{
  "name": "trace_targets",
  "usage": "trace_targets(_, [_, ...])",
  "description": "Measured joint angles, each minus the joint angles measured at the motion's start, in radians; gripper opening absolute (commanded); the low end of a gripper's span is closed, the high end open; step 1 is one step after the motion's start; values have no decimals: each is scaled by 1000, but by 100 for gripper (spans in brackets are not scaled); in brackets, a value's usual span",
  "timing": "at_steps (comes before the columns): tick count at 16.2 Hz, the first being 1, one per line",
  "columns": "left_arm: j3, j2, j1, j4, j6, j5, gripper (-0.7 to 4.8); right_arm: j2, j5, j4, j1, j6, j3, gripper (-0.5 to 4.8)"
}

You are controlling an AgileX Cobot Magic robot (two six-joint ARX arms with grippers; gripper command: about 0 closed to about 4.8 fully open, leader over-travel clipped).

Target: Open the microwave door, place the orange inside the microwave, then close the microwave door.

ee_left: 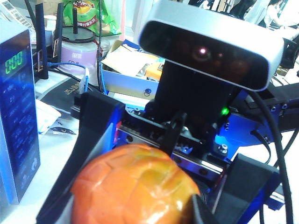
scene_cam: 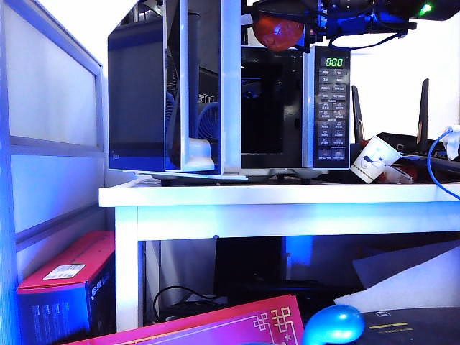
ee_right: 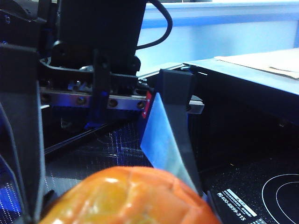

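The door (scene_cam: 144, 93) is already open, swung out to the left edge-on with its long side upright, so what's left is putting the orange (scene_cam: 278, 32) inside the microwave (scene_cam: 330, 108) on the bench (scene_cam: 287, 194) and shutting the door. The orange is up in the air at the top front of the microwave, above the opening; being round, it has no long axis or clear heading. The left pincer (ee_right: 103, 177) appears to hold it, while the right pincer (ee_left: 149, 205) faces it, standing wide around the fruit.
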Motion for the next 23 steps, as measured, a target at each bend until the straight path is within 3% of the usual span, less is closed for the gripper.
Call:
trace_targets(1, [0,0,0,0,0,0,279,0,0,0,0,0,0,291])
trace_targets(2, [0,0,0,0,0,0,319,0,0,0,0,0,0,291])
trace_targets(3, [0,0,0,0,0,-1,417,0,0,0,0,0,0,292])
trace_targets(4, [0,0,0,-1,-1,-4,479,0,1,0,-1,-2,0,292])
trace_targets(8, [0,-1,-1,-11,-4,-52,479,0,16,0,-6,-3,0,292])
trace_targets(16, [1,-4,-1,-10,-4,-408,479,2,0,-7,-61,-20,0,292])
trace_targets(19, [-2,-16,-1,-41,-4,-595,479,12,114,-49,-55,-113,0,292])
trace_targets(21, [-6,-37,-1,-86,-4,-754,479,50,217,-61,-45,-127,0,292])
trace_targets(23, [-6,-66,1,-116,-4,-845,479,86,296,-60,-26,-129,0,292])
